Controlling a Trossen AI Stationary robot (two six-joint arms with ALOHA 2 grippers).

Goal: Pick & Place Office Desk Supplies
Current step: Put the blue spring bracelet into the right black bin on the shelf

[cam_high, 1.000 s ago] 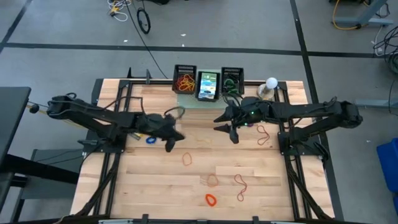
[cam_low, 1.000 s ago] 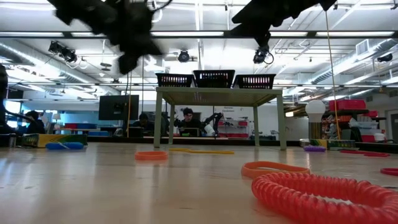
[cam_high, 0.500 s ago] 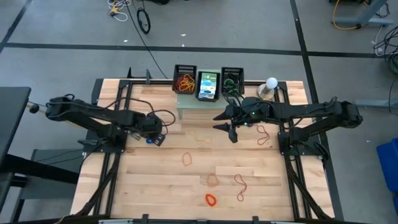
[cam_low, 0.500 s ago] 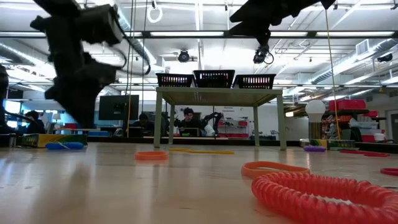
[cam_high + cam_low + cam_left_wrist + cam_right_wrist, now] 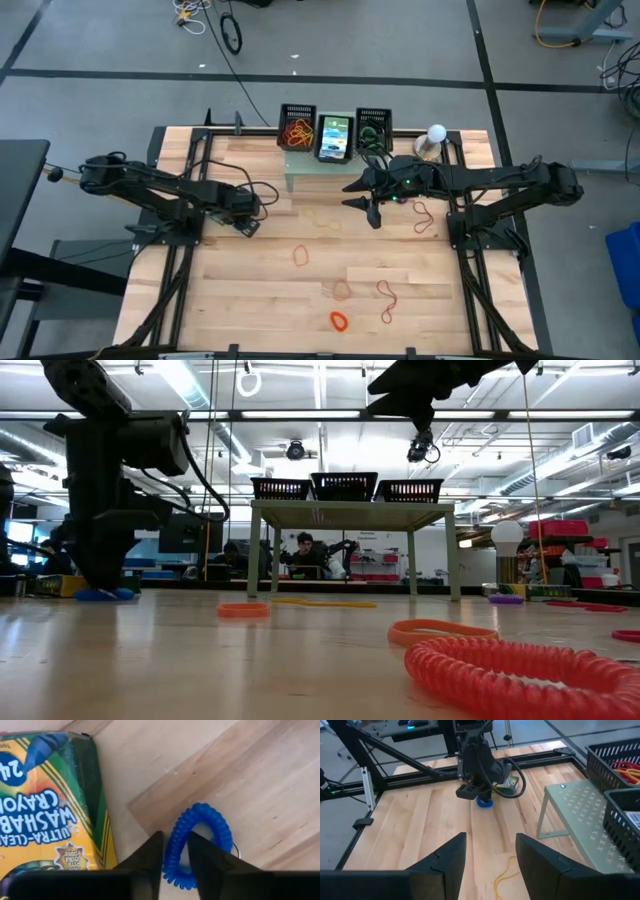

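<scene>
The left gripper [image 5: 175,857] is lowered onto the table, fingers parted and straddling one side of a blue coil band [image 5: 197,842] lying right beside a crayon box [image 5: 47,807]. The right gripper [image 5: 490,855] is held spread above mid-table.

A blue coiled band [image 5: 199,840] lies beside a yellow-and-green crayon box [image 5: 47,815] on pale wood.
</scene>
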